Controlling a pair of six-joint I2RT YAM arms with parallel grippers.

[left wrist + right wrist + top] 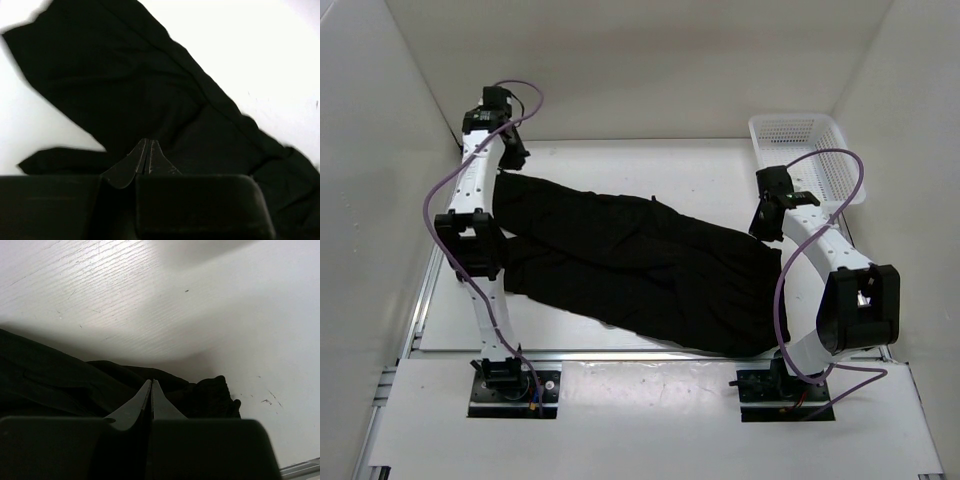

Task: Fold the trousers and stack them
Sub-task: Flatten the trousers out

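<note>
Trousers (640,262) lie diag. across counter (650,168), legs far-left, waist near-right. Left jaws closed at leg ends, right jaws closed at waist; we can't tell if cloth's pinched. Risk: weak grip, fabric slips, fold skews.

The top camera sits high up, behind the left gripper (507,168) and the right gripper (763,228), and looks down on the whole table (650,160). Each wrist camera rides just behind its own gripper and looks past the tips, very close to the trousers (125,90). All three views show the trousers.
</note>
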